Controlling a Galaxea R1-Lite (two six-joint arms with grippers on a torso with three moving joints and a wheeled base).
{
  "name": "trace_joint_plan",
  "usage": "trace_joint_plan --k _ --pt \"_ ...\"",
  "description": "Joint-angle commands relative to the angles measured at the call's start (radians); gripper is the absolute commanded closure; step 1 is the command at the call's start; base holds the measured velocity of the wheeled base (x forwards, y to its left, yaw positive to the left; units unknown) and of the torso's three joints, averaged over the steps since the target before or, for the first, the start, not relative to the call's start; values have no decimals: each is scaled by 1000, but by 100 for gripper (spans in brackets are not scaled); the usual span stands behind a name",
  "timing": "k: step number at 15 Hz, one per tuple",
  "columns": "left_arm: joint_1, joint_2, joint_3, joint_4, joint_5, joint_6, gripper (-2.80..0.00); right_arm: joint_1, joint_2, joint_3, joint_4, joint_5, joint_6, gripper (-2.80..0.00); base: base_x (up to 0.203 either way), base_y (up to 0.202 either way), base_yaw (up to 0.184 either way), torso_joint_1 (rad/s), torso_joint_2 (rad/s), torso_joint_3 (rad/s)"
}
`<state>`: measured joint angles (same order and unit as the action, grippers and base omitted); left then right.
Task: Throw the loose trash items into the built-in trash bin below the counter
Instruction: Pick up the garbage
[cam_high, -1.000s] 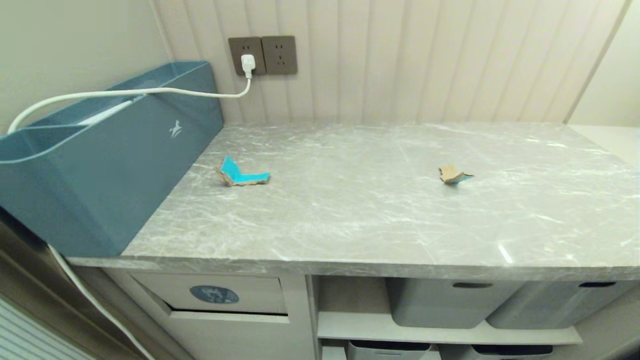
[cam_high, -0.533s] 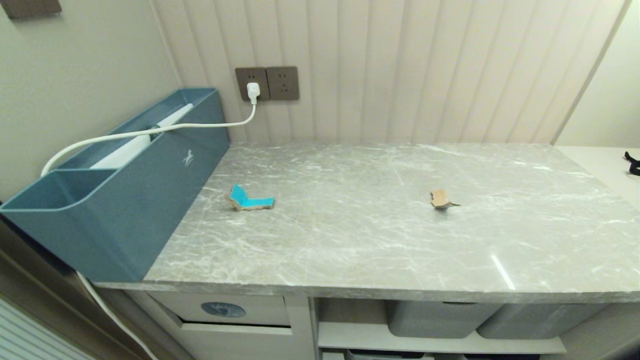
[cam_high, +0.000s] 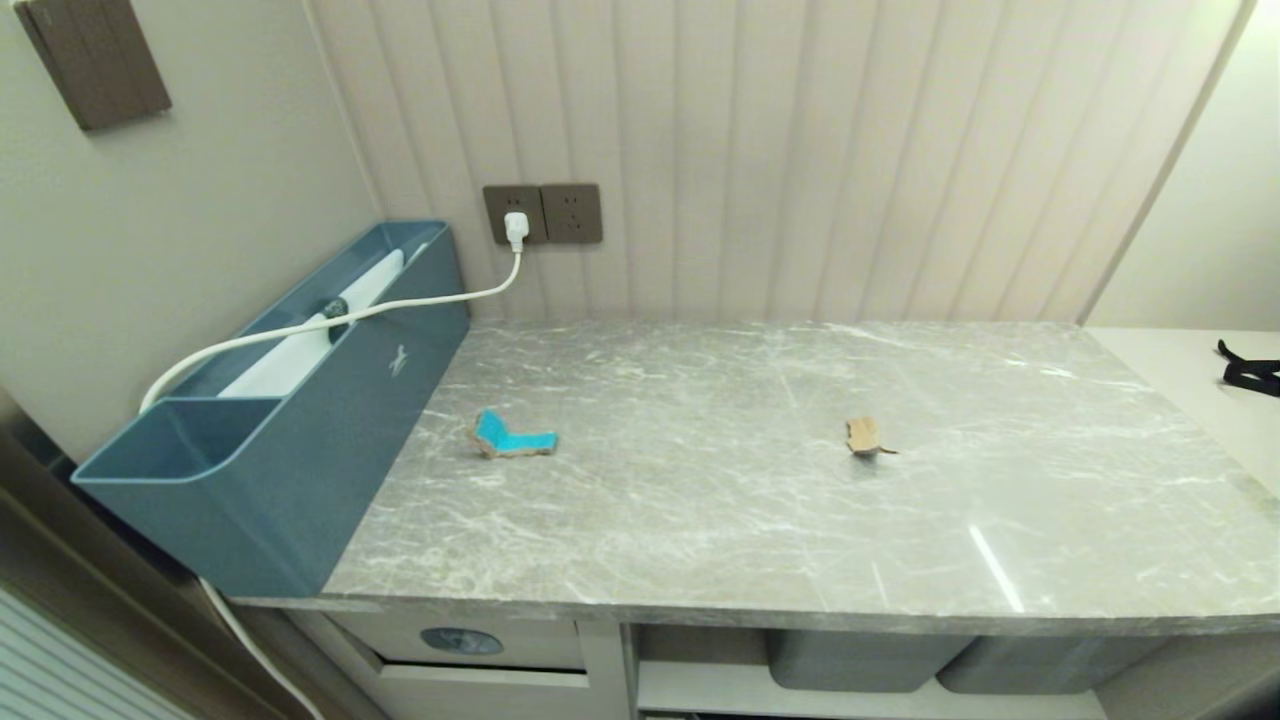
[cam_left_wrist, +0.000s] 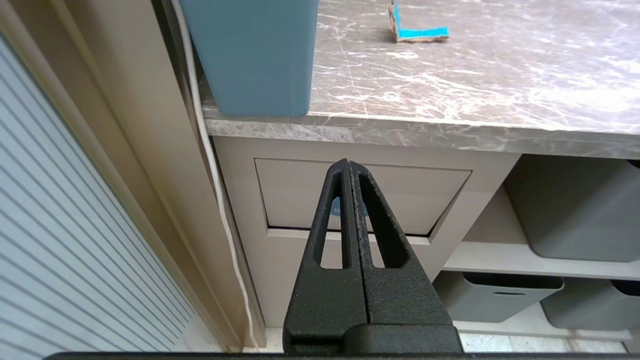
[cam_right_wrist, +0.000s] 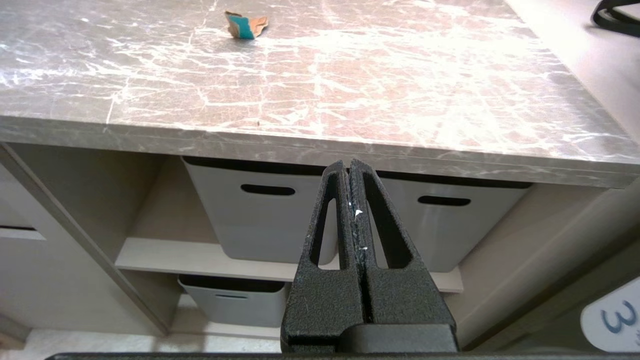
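Note:
Two cardboard scraps lie on the grey marble counter (cam_high: 700, 520). The left scrap (cam_high: 513, 435) shows its turquoise face; the left wrist view has that left scrap (cam_left_wrist: 417, 27) too. The right scrap (cam_high: 862, 436) shows mostly brown, and in the right wrist view that right scrap (cam_right_wrist: 245, 24) shows a turquoise patch. The trash bin flap (cam_high: 470, 642) with its blue oval sticker sits under the counter's left end. My left gripper (cam_left_wrist: 348, 165) is shut and empty, above counter height, out in front of the counter. My right gripper (cam_right_wrist: 348, 164) is shut and empty before the grey tubs. Neither arm shows in the head view.
A large teal box (cam_high: 290, 400) stands along the counter's left end, with a white cable (cam_high: 420, 298) running to a wall socket (cam_high: 515, 215). Grey storage tubs (cam_right_wrist: 260, 215) fill the shelves on the right. A black strap (cam_high: 1248, 370) lies on the pale surface at far right.
The whole head view has shifted: the camera has risen, so the counter sits lower in the picture and more wall shows. The scraps lie where they were. Both grippers stay shut.

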<state>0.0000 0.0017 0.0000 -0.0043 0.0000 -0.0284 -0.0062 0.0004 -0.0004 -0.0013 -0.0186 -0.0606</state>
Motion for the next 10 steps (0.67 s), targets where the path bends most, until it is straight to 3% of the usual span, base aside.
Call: trace_joint_plan --k 1,5,7,10 --pt "0 1 2 0 2 -2 0 0 0 1 0 3 -4 0 0 0 0 23 -2 -26" --pt "0 1 2 0 -1 0 0 0 1 -17 -8 49 -56 0 0 0 0 6 1 -4" --pt "0 1 2 0 -2 2 0 -1 59 -163 13 51 -54 0 0 0 0 0 0 0" --pt "0 1 2 0 3 -15 0 0 366 -357 47 89 -10 0 0 0 0 0 0 0"
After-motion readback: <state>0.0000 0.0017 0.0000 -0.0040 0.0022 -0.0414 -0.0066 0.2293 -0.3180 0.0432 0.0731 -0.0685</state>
